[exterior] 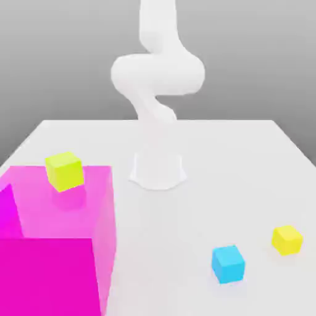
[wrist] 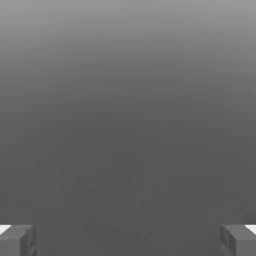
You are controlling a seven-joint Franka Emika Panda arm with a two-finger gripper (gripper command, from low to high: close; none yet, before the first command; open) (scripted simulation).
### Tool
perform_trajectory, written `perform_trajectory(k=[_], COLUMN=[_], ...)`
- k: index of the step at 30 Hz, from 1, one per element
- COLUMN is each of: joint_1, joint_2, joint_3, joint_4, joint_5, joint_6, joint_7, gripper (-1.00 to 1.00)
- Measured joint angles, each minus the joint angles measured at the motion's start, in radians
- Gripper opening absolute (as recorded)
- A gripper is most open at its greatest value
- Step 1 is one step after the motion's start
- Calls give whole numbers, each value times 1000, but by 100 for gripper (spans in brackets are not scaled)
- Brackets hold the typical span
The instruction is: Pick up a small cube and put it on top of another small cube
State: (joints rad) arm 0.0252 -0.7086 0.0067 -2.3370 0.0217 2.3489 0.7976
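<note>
Gripper (wrist: 128, 241) jaws wide apart, nothing between them. Cyan cube (exterior: 228, 264) and yellow cube (exterior: 287, 240) sit near each other, open white tabletop (exterior: 185, 216) around both. Lime cube (exterior: 65, 171) is at the glossy magenta block (exterior: 55, 271), exterior view's left. Cube faces plain, edges crisp.

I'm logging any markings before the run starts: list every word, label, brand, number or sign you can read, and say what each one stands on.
None: no word, label, brand, number or sign can be read on the yellow-green cube, the blue cube, the yellow cube, the magenta block, the table or the arm.
</note>
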Motion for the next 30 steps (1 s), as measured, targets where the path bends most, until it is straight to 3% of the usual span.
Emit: perform_trajectory(k=[14,22,28,29,30], joint_1=[119,190,252,257,257], joint_2=[513,804,1022,1044,1044], joint_3=[97,130,59,52,52], joint_4=[-208,-323,-300,-296,-296], joint_5=[60,-51,-127,-133,-133], joint_6=[274,433,601,619,619], joint_7=[32,153,214,219,219], gripper=[0,0,0,-100,-100])
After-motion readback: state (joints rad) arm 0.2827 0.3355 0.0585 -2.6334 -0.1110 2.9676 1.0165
